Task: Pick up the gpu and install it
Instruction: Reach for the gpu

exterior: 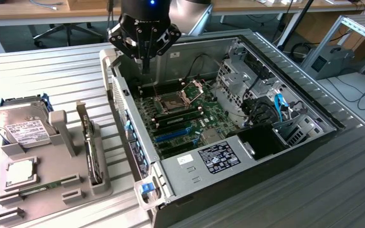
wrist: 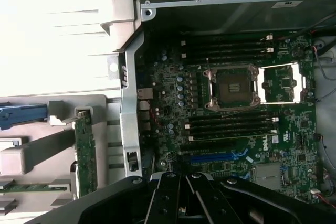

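Hovers above the rear edge of the open computer case point(exterior: 195, 185) with the gripper point(exterior: 146, 66) pinched closed, fingers together, clasping nothing. Looks down on the motherboard point(wrist: 236, 129), its CPU socket point(wrist: 231, 87) and a blue expansion slot point(wrist: 215, 157). Well apart from the gripper, at the exterior view's left of the case: the gpu point(exterior: 92, 152), standing on edge in a slot of the grey holder point(exterior: 55, 199). Further to that left, in the same holder: a hard drive point(exterior: 21, 126) with a white label.
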Robot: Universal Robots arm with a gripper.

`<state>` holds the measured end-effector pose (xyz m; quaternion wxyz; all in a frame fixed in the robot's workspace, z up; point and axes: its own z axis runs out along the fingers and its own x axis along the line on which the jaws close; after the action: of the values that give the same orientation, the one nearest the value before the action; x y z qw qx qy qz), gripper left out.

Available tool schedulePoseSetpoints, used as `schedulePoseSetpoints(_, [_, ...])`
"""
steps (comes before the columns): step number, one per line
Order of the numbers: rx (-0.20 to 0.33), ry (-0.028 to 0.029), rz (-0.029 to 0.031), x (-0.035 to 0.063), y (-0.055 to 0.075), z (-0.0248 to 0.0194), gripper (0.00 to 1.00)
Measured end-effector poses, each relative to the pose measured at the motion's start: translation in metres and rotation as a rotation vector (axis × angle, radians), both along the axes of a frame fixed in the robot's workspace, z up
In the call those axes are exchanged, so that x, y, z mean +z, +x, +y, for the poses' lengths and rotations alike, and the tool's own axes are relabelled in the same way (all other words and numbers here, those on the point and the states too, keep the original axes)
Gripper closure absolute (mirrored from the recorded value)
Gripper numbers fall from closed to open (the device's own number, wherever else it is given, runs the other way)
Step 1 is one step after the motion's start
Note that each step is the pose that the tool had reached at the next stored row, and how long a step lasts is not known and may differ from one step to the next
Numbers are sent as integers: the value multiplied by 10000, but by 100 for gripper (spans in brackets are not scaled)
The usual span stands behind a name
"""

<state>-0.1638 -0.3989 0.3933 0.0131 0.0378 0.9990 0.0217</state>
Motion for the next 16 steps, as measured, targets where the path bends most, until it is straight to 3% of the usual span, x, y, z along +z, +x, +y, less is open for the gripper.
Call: schedulePoseSetpoints(16, [-1, 0, -1, 0, -49, 0, 89])
